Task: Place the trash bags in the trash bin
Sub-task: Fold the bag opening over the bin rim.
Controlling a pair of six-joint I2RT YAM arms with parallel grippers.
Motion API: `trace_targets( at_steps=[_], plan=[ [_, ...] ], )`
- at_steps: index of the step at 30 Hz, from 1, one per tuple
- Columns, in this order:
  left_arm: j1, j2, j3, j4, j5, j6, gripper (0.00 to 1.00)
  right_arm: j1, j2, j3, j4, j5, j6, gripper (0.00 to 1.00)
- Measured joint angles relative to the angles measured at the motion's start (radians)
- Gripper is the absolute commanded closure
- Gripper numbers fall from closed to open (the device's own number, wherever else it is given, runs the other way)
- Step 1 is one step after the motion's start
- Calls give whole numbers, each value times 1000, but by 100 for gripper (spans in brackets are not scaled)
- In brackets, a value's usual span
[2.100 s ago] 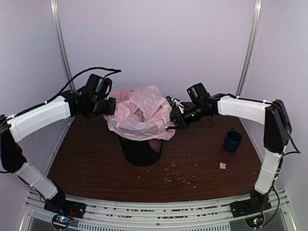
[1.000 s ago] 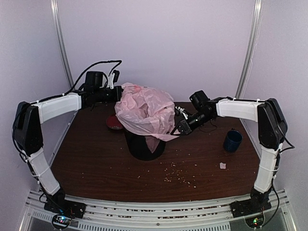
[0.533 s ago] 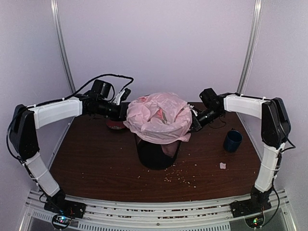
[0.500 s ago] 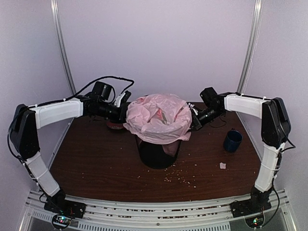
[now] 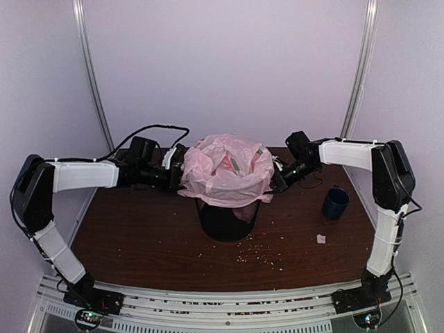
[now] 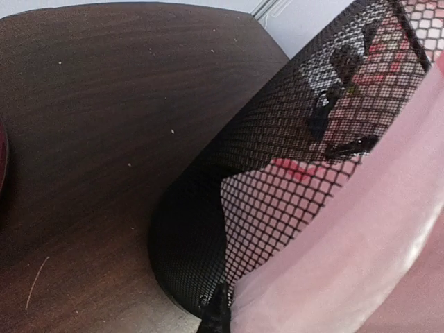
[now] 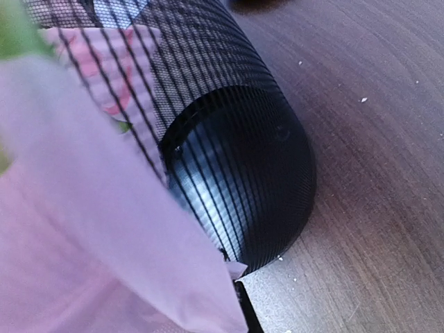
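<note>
The black wire-mesh trash bin [image 5: 225, 220] stands upright in the middle of the brown table. The pale-pink trash bag [image 5: 225, 170] lies spread over its mouth, its skirt hanging outside the rim and its middle sagging inside. My left gripper [image 5: 182, 173] is shut on the bag's left edge, beside the rim. My right gripper [image 5: 273, 177] is shut on the right edge. In the left wrist view pink film [image 6: 347, 263] hangs against the mesh [image 6: 277, 173] and one dark fingertip [image 6: 216, 316] shows. The right wrist view has the film [image 7: 90, 229] over the bin [image 7: 243, 180].
A dark-blue mug [image 5: 335, 203] stands at the right. A small white scrap [image 5: 321, 238] and scattered crumbs [image 5: 260, 257] lie in front of the bin. A dark-red edge [image 6: 2, 159] shows at the left of the left wrist view. Pale walls close in on three sides.
Both grippers came down and apart with the bag's edges. The bag went from a bunched heap to a spread cover over the rim, and the bin shifted slightly right.
</note>
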Motion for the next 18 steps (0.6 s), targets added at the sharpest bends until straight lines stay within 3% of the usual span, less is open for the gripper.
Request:
trace_targets(
  at_steps=[8, 11, 15, 18],
  plan=[
    [-27, -249, -186, 29, 21, -25, 100, 19, -72, -84, 27, 78, 15, 100],
    [-36, -343, -195, 2, -45, -45, 100, 19, -104, -109, 47, 162, 51, 100],
    [-42, -340, -184, -60, -193, -71, 100, 24, -122, -120, 73, 227, 96, 100],
    [-49, -313, -237, -16, -221, -87, 100, 33, -145, -151, 120, 256, 105, 100]
  ],
)
